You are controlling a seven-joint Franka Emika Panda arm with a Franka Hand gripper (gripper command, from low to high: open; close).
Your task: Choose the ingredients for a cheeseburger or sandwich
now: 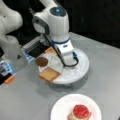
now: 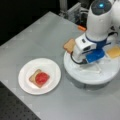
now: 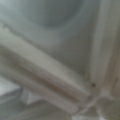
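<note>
The gripper (image 1: 65, 65) is sitting down inside the tray (image 1: 83, 68), grip impossible to tell. Bread (image 1: 49, 74) is overhanging the rim beside it and could get knocked off. Farther off, the sandwich (image 2: 39, 78) is waiting on the plate (image 2: 53, 67).

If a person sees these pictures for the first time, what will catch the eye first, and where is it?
The white robot arm dominates, bent down over the white segmented tray, hiding its gripper. In a front view, a bread square and a dark-brown patty lie at the tray's left edge. On the paper plate, at a front view's left, the red tomato disc tops a started sandwich.
</note>
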